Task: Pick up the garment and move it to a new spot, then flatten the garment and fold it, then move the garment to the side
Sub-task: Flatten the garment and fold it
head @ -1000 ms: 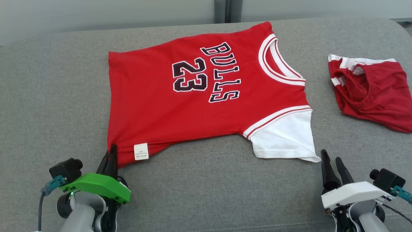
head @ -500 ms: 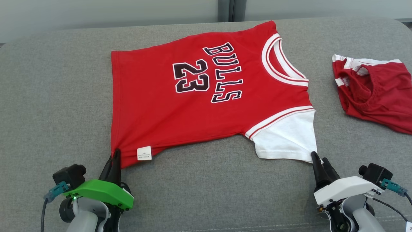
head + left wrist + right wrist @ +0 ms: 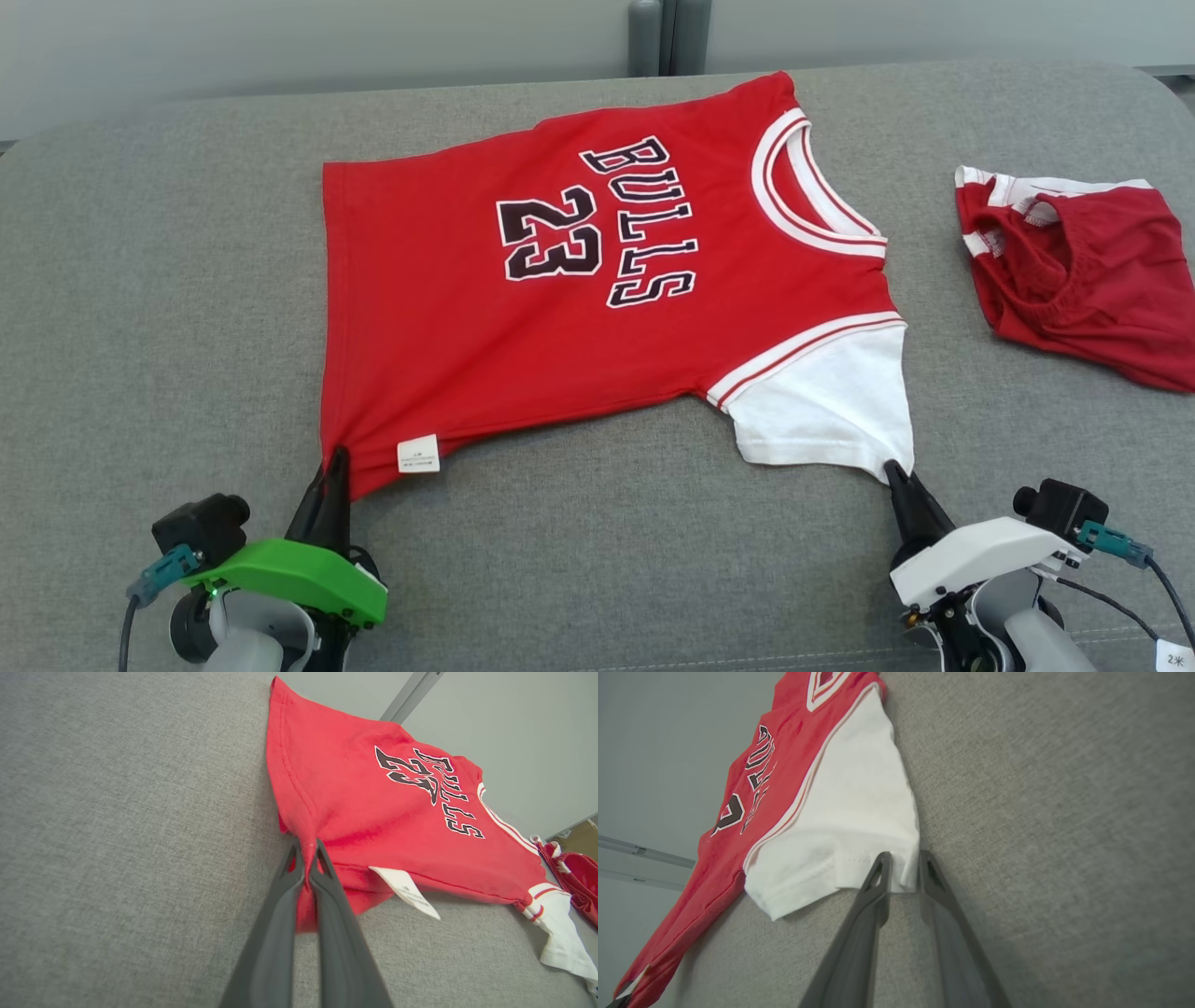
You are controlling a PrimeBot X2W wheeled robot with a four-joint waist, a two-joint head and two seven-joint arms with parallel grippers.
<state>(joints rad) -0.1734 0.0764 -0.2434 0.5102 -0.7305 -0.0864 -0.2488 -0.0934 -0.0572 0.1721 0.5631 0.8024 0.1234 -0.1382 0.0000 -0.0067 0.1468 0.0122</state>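
The garment [image 3: 597, 280] is a red jersey with "BULLS 23" on it and white sleeves, lying spread flat on the grey cushioned surface [image 3: 140, 327]. My left gripper [image 3: 334, 457] is shut on its near hem corner beside a white label [image 3: 417, 454]. In the left wrist view the red cloth [image 3: 373, 802] bunches between the fingertips [image 3: 306, 847]. My right gripper [image 3: 892, 467] is at the near corner of the white sleeve [image 3: 831, 411]. In the right wrist view its tips [image 3: 901, 856] hold the sleeve's hem [image 3: 840, 812] between them, with a narrow gap.
A second red piece of clothing with white trim [image 3: 1074, 271] lies crumpled at the right of the surface, apart from the jersey. A pale wall with a vertical post [image 3: 653, 37] runs behind the far edge.
My right gripper has moved left to the sleeve's corner, and its fingers have come together around the hem. The left gripper keeps its hold. The camera has shifted a little.
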